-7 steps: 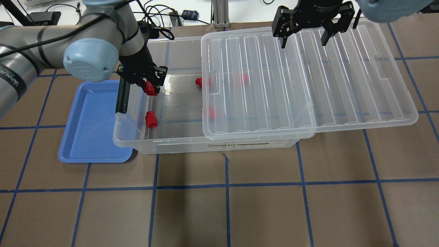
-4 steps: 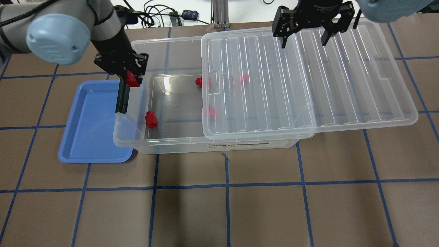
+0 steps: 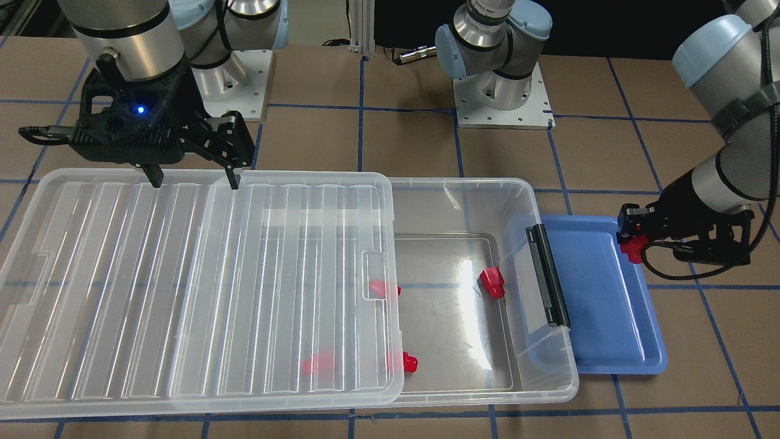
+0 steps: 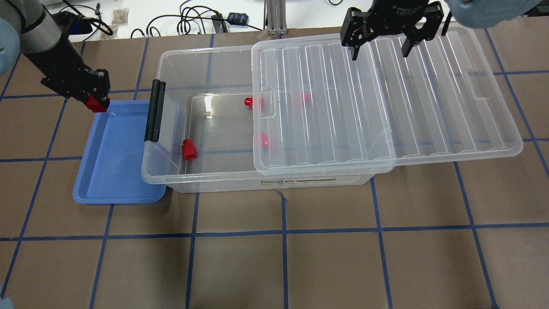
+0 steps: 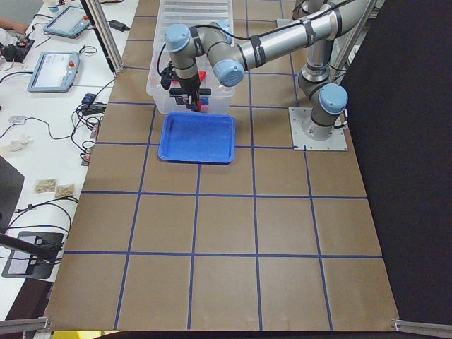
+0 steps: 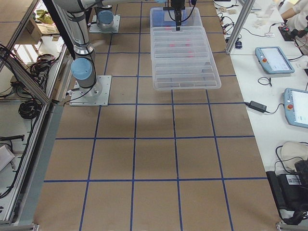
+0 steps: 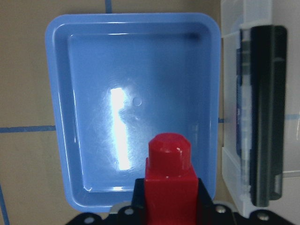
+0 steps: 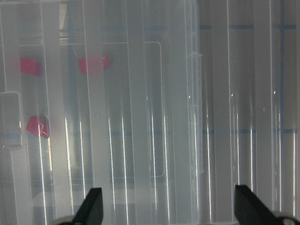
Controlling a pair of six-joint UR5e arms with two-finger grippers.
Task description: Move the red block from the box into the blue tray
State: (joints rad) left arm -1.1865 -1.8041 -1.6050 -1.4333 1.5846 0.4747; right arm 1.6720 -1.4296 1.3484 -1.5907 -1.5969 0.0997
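Left gripper (image 4: 95, 101) just swung out of the box (image 4: 169, 179) to the upper left of the overhead view. It has the red block (image 4: 98, 104) clamped tight, over the top-left corner of the blue tray (image 4: 92, 196). Probably only the drop left. Right gripper (image 4: 379, 53) hangs spread-open over the lid (image 4: 429, 107).

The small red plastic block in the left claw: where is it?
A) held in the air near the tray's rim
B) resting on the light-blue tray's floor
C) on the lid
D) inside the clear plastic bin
A: the left claw grips the small red plastic block aloft at the edge of the light-blue plastic tray.
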